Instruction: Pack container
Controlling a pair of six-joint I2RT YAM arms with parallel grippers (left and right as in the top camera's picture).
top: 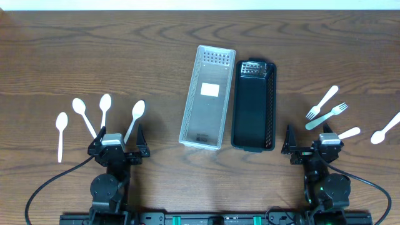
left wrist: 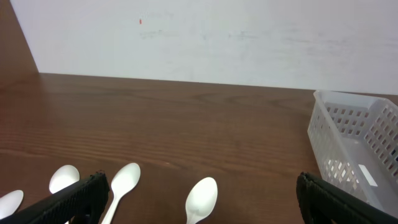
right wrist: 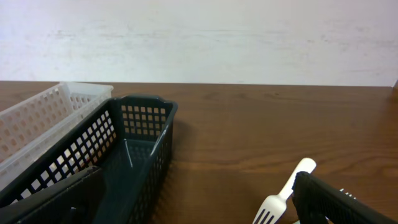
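Overhead: the white perforated plastic basket and the black mesh plastic basket are seen empty mid-bench. The white plastic spoons and the white plastic forks are left unpacked.

Left wrist: the left hand is spread wide, with nothing held.

Right wrist: the right hand is likewise gaping and empty, so packing is judged unstarted.

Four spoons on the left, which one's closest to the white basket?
The rightmost spoon, its bowl angled up and right toward the white basket. The other three spoons all lie further left, with this one between them and the basket.
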